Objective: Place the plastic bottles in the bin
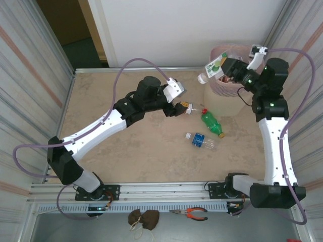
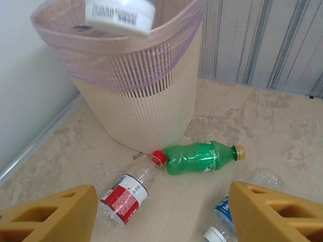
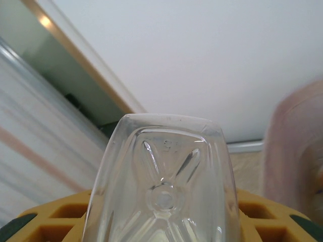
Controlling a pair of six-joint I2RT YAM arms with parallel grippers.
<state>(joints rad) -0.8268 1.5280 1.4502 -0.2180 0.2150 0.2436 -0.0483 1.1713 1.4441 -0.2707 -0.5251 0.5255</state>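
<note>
The beige perforated bin [image 1: 222, 98] [image 2: 141, 101] with a pink liner stands at the back right. My right gripper [image 1: 228, 68] [image 3: 164, 222] is shut on a clear bottle with a green label [image 1: 214, 67] [image 3: 164, 186], held tilted at the bin's left rim. My left gripper [image 1: 177, 109] [image 2: 161, 222] is open, high over the table left of the bin. A red-labelled clear bottle [image 1: 188, 107] [image 2: 125, 194] lies just beyond its fingers [image 2: 55, 217]. A green bottle [image 1: 212, 124] [image 2: 202, 157] and a blue-labelled bottle [image 1: 201, 140] [image 2: 234, 214] lie nearby.
Corrugated wall panels close in the table on the left and right, and a white wall stands behind. Orange-handled pliers [image 1: 190, 214] and a brown object [image 1: 144, 218] lie in the tray below the arm bases. Purple cables loop off both arms.
</note>
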